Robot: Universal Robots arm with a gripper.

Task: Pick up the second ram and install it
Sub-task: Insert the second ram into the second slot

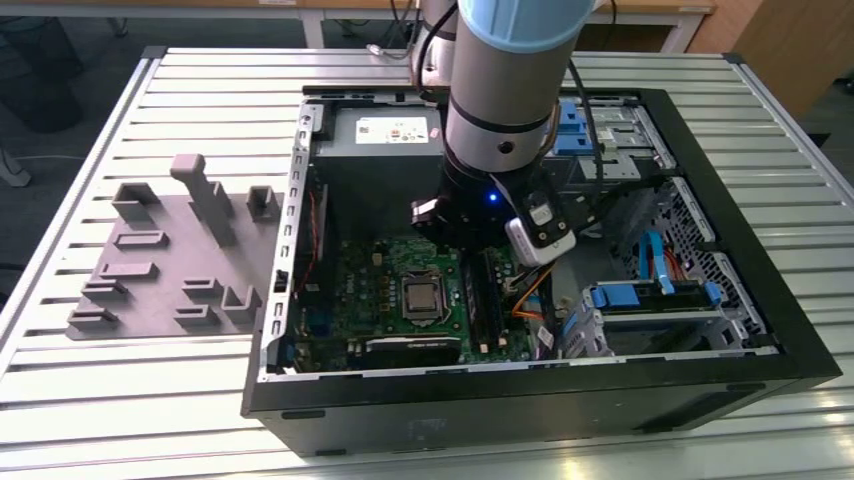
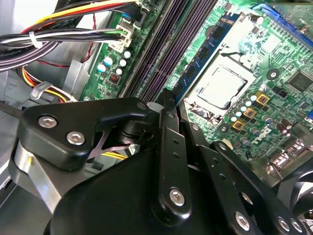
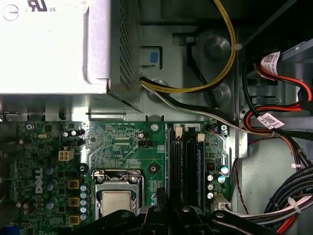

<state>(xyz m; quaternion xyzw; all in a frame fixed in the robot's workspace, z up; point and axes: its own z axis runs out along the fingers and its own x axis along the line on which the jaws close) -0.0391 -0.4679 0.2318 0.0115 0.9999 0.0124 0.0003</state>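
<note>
Second ram most likely the slim board with a row of dark chips standing on edge beside the CPU socket in the second wrist view, running along the long black slot rails and ending right at the gripper. Couldn't tell if it was fully seated in its slot or sat just above it. The fingers were most likely clamped on the board. In the exterior view the arm reached down into the open PC case, with the wrist low over the motherboard, just to the exterior view's right of the processor. First wrist view looked straight down on the green board, with the rails near the gripper's front edge. Silver power supply sat past the far end of the rails, with yellow and black cables curving out from it. Grey fixture block lay on the slatted table, outside the case on the exterior view's left, with no green stick visible on it.
</note>
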